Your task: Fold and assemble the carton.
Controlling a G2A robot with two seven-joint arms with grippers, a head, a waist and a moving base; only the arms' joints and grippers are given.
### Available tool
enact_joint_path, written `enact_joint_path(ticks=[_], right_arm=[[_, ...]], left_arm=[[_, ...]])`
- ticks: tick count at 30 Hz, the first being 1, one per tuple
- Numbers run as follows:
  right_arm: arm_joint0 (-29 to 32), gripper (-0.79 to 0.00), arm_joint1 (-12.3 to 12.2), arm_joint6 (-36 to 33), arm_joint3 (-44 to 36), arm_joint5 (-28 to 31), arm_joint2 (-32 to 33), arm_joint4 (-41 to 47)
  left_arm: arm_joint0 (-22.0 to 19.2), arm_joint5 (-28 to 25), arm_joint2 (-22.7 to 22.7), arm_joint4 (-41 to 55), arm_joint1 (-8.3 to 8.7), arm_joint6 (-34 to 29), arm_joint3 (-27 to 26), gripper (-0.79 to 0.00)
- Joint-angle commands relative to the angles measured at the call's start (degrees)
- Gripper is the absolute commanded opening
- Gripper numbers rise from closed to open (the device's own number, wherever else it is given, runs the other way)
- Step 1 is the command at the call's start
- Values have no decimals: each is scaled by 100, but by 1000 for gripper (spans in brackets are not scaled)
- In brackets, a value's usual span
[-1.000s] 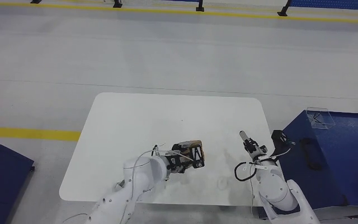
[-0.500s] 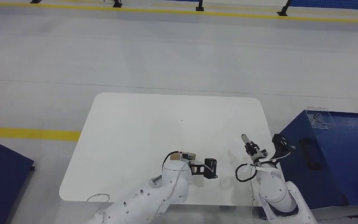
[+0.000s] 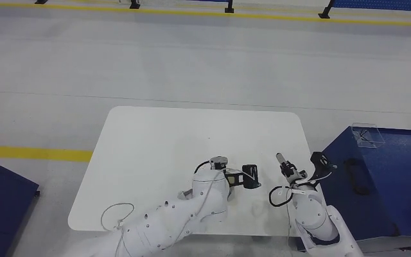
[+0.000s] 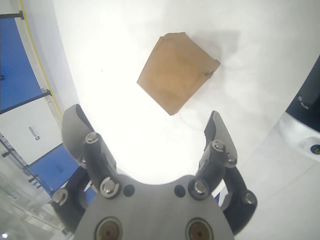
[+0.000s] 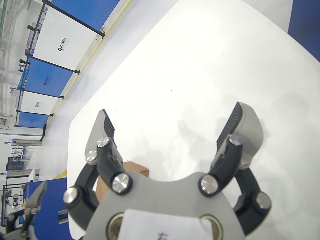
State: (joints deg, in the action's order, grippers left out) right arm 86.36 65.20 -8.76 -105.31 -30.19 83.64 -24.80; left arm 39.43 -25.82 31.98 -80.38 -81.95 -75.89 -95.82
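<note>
On the table (image 4: 112, 38), the carton (image 4: 177, 73) lies just beyond the released left tool (image 4: 143, 113); the right tool (image 5: 172, 108) is released too.

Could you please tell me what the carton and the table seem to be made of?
Carton: looks like plain brown cardboard, matte, with a creased, dented corner. Table: smooth white top, slightly glossy given the bright glare; laminate or painted board, cannot tell which.

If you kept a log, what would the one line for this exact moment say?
carton: lying on table, ungripped | left gripper: open, facing carton, not touching | right gripper: open, empty, over table
</note>
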Motion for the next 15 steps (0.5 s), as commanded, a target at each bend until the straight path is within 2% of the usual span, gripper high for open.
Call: enact_joint_path(ticks=[1, 2, 3, 4, 8, 10, 15], right_arm=[[-9, 0, 8, -25, -22, -5, -37, -56], [-18, 0, 13, -33, -27, -11, -59, -82], [-33, 0, 19, -46, -23, -17, -80, -95], [-53, 0, 25, -64, -14, -22, -102, -110], [-133, 0, 41, -129, 48, -64, -183, -211], [-133, 0, 41, -129, 48, -64, -183, -211], [-133, 0, 41, -129, 48, -64, -183, -211]], left_arm=[[409, 54, 488, -206, 179, 374, -477, 0], [648, 25, 717, -235, 263, 659, -654, -256], [871, -103, 930, -242, 343, 1014, -819, -600], [1096, -141, 1176, -283, 420, 1361, -919, -785], [1858, -231, 1939, -346, 634, 2778, -933, -785], [2101, -157, 2166, -434, 691, 3246, -790, -785], [2138, -152, 2171, -510, 700, 3273, -723, -785]])
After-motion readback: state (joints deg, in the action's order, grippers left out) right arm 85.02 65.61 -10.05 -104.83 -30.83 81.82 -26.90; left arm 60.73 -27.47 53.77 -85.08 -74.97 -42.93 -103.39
